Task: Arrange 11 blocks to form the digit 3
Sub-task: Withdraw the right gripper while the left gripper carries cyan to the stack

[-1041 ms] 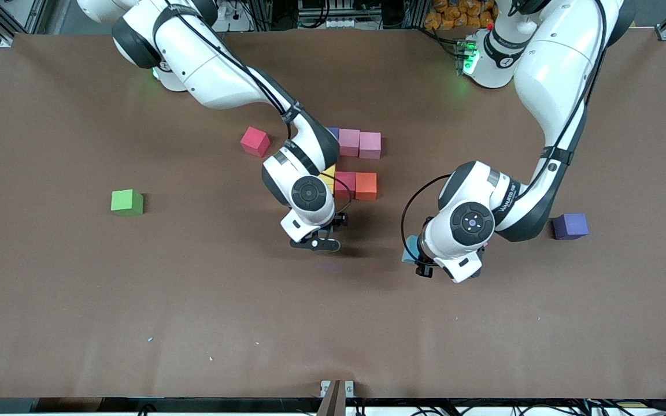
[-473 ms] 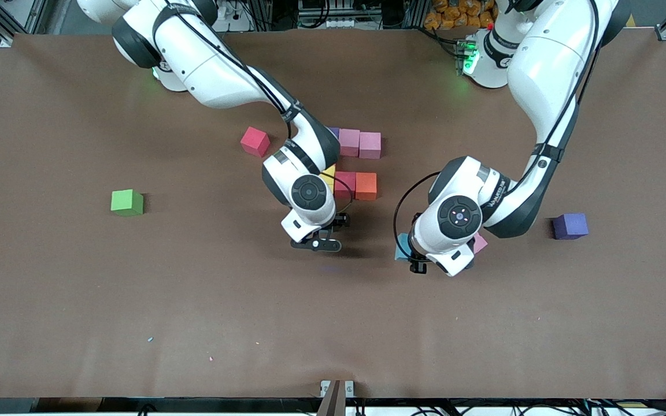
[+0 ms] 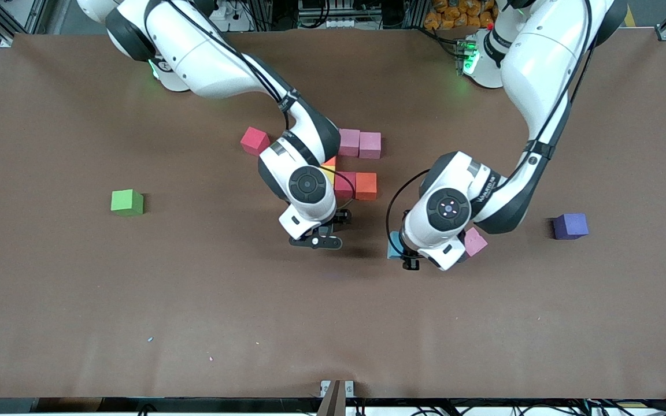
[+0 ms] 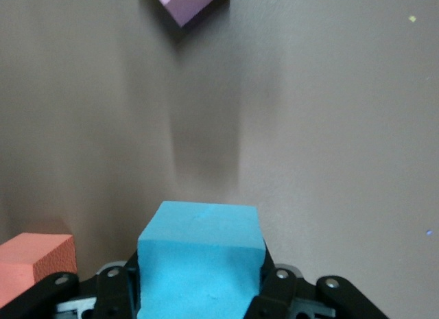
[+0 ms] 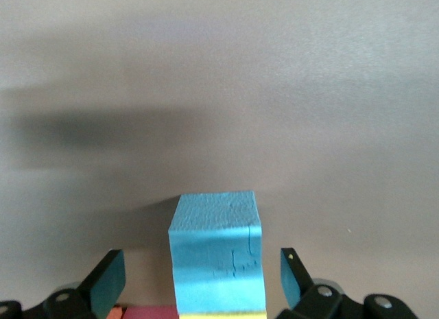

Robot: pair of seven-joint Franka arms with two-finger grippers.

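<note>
Blocks showing: 3 pink (image 3: pixel 349 142), 2 blue, 2 red (image 3: pixel 254 141), 2 orange (image 3: pixel 366 186), 1 purple (image 3: pixel 570 226), 1 green cube (image 3: pixel 126 203). Left hand (image 3: pixel 407 258) is gripping 1 blue block (image 4: pixel 200 263) above the worktop (image 3: pixel 194 323), mostly hidden. Right hand (image 3: pixel 317 242) is standing wide around the other blue block (image 5: pixel 217 252); yellow partly covered.

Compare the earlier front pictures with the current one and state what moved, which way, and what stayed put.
The left gripper, shut on a blue block, carried it toward the right arm's end of the table, uncovering the loose pink block. The right gripper, open over another blue block, rose slightly. The red block, green cube and purple block stayed.
</note>
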